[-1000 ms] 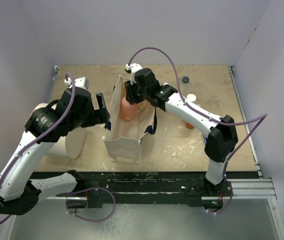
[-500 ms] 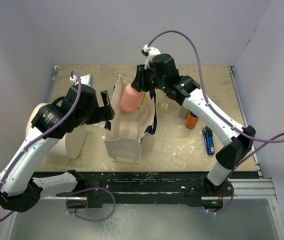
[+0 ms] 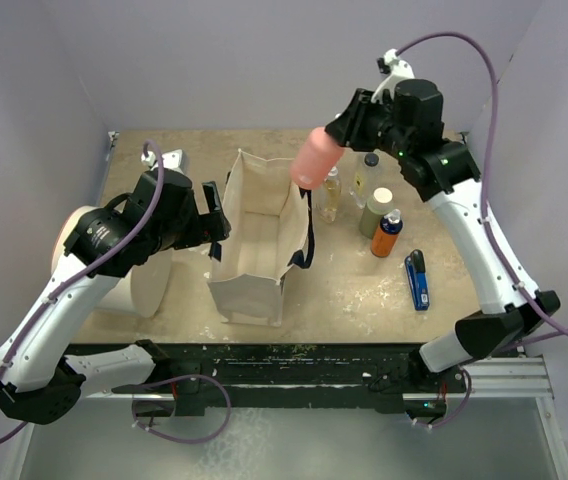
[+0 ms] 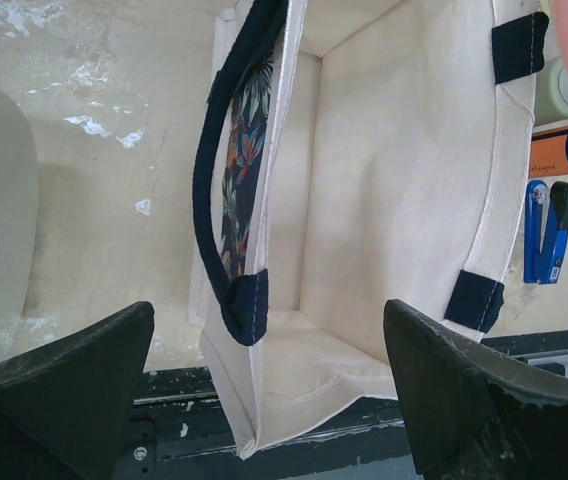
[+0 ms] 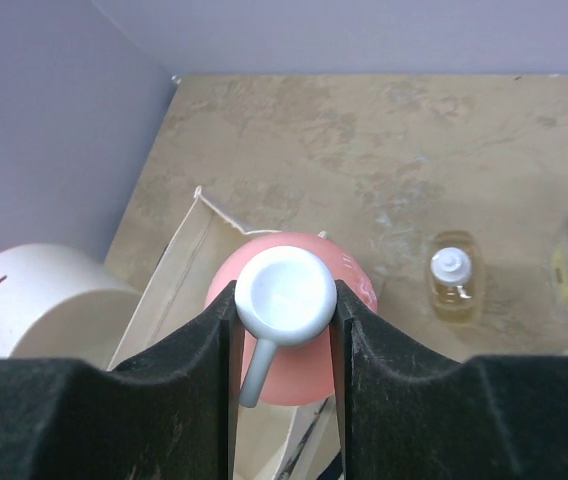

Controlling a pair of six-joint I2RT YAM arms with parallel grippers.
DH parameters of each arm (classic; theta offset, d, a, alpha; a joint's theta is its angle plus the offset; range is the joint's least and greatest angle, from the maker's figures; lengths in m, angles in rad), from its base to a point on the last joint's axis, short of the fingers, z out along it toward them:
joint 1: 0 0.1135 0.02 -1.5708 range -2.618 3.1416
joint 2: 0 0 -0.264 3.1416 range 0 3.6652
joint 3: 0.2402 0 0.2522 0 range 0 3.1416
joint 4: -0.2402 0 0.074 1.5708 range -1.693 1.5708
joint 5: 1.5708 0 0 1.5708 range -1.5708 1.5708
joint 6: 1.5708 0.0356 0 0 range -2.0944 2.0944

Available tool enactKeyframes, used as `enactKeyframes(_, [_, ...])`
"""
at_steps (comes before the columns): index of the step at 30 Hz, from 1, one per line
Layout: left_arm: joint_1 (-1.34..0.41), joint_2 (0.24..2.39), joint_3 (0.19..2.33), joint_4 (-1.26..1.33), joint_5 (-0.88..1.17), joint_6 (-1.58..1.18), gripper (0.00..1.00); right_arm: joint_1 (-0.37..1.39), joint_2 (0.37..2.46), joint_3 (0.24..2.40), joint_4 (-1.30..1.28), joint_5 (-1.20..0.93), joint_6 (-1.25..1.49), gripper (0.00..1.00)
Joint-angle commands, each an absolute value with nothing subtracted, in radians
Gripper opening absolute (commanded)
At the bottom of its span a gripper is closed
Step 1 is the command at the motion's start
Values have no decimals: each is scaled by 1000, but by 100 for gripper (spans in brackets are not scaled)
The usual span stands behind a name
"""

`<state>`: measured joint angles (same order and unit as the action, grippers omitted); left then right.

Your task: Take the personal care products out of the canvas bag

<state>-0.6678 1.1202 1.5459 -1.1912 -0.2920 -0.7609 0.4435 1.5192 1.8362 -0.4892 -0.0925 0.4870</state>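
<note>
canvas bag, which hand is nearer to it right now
Left. The left hand is open right beside the canvas bag's left wall. The right hand is up off its far right corner, gripping the pink pump bottle.

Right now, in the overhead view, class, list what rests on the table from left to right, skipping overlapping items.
White cylinder → canvas bag → clear yellowish bottle → orange-and-dark-blue pump bottle → blue-and-black tool
</note>
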Motion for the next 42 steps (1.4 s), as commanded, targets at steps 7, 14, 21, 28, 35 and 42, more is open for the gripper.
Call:
enactKeyframes(7, [-662,1127,1575,-1170,-292,-728,99,400,1332,1737,-315,53,379,0])
enactKeyframes(14, [-662,1134,1583,-1171,-289,-721,99,400,1255,1442,-85,89,227,0])
enactKeyframes(21, [-663,1132,1587,-1179,-291,-719,99,400,1205,1125,225,51,104,0])
enactKeyframes(28, [-662,1137,1607,-1188,-303,-716,99,400,1248,915,446,-8,35,0])
enactKeyframes(35, [-662,1141,1617,-1194,-310,-713,99,399,1285,840,550,-83,-26,0])
enactKeyframes(42, [-662,1144,1618,-1193,-310,-713,99,399,1313,793,588,-91,-47,0])
